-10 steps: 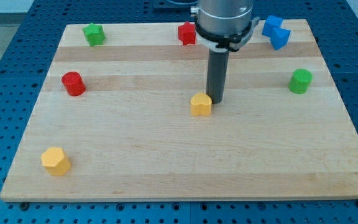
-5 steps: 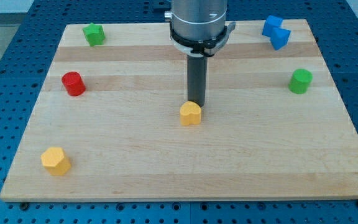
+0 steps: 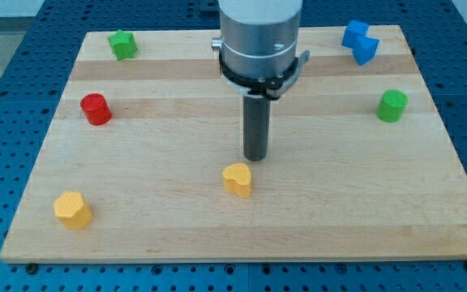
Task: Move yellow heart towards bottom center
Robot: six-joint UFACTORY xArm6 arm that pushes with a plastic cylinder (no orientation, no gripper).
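The yellow heart (image 3: 237,179) lies on the wooden board (image 3: 339,186) a little below its middle. My tip (image 3: 254,157) stands just above and to the right of the heart, with a small gap between them. The rod hangs straight down from the grey arm body (image 3: 259,36).
A yellow hexagon-like block (image 3: 73,209) sits at the bottom left. A red cylinder (image 3: 96,109) is at the left, a green block (image 3: 122,44) at the top left, a green cylinder (image 3: 392,105) at the right, and two blue blocks (image 3: 360,41) at the top right.
The yellow heart has slid down and to the left. My tip has moved the same way, down and left, and now stands slightly apart from the heart. The red block at the top is now hidden by the arm.
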